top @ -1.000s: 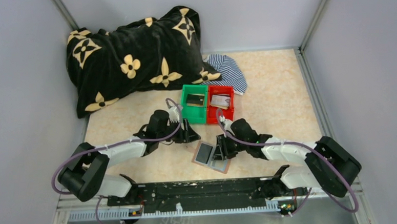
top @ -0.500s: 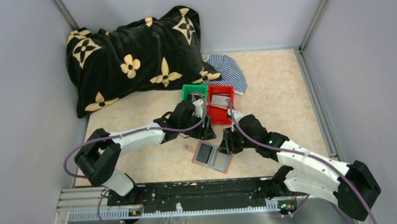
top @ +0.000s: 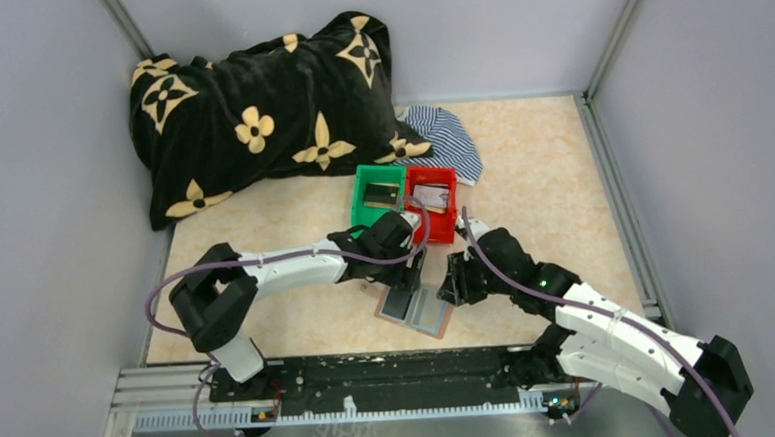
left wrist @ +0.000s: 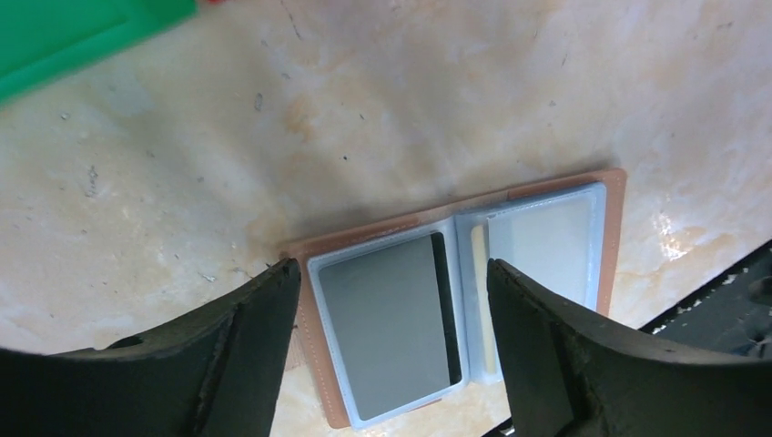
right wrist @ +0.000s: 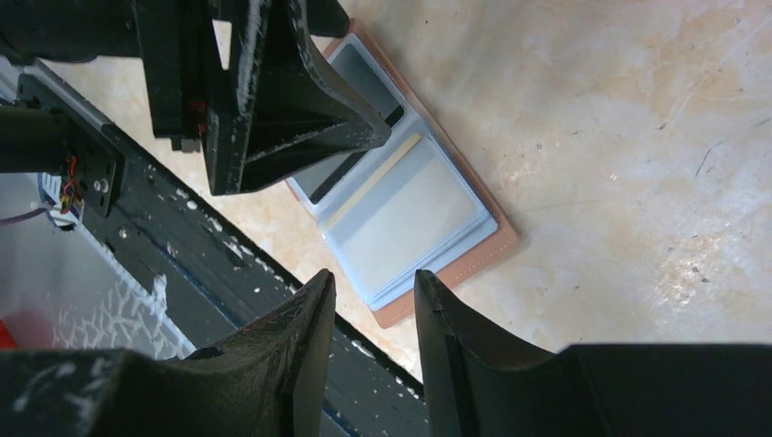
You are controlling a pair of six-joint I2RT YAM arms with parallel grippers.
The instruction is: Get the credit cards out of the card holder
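Note:
The card holder [top: 415, 308] lies open and flat on the table in front of the bins, brown-edged with blue-grey panels. In the left wrist view [left wrist: 455, 309] its left pocket holds a grey card [left wrist: 382, 328]. A thin tan card edge [left wrist: 478, 291] shows at the fold. My left gripper [top: 412, 274] is open just above it, and its fingers straddle the grey-card panel [left wrist: 390, 278]. My right gripper [top: 451, 281] is open by a narrow gap and empty, beside the holder's right edge [right wrist: 373, 282]. The holder shows there too [right wrist: 410, 205].
A green bin [top: 363, 208] holds a dark card, and a red bin [top: 449, 205] next to it holds a light card, just behind the holder. A black flowered blanket [top: 258, 115] and a striped cloth [top: 450, 140] lie at the back. The black base rail [top: 391, 370] runs close in front.
My left arm has swung right from beside the green bin to over the card holder. My right gripper has drawn back from the holder to its right side.

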